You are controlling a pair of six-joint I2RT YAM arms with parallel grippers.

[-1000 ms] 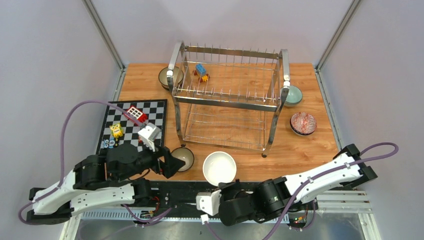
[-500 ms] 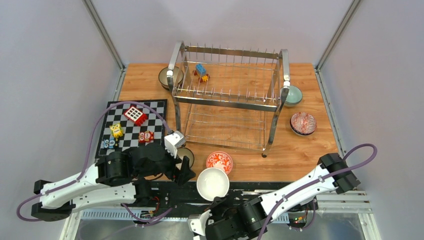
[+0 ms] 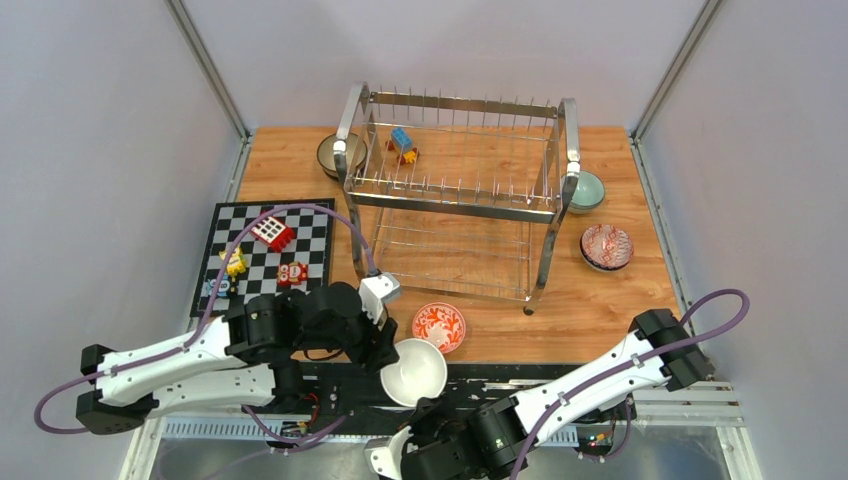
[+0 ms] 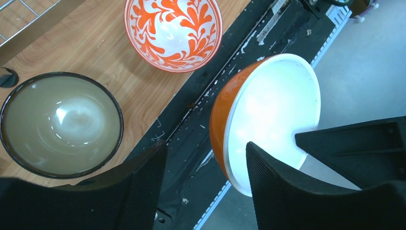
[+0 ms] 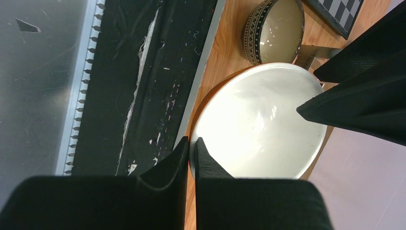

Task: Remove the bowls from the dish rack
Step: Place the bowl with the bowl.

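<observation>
The wooden bench [image 3: 610,300] carries the chrome two-tier dish rack [image 3: 455,190] towards its far side. All the bowls in view stand outside the rack. The chequered board [image 3: 310,225] lies flat to the rack's left.

The right end effector [image 5: 191,143] is clamped on the rim of an orange bowl with a white inside [image 3: 413,372], one finger inside the rim and one outside. The bowl is held tilted above the black rail [image 4: 191,124] at the bench's near edge. The left end effector [image 4: 205,146] has its jaws apart, straddling the opposite wall of the same bowl; whether either finger touches it cannot be told.

On the bench just beyond the rail sit a dark-rimmed brown bowl [image 4: 60,124] and, near it, an orange-and-white leaf-patterned bowl [image 4: 173,31], both upright. A red patterned bowl [image 3: 606,245] stands right of the rack, with a mint green bowl [image 3: 588,190] behind it against the rack's right end. A brown bowl [image 3: 335,152] rests by the rack's far left corner.

Small toy blocks [image 3: 272,232] lie on the board. One blue block [image 3: 403,140] shows through the rack's upper wires
</observation>
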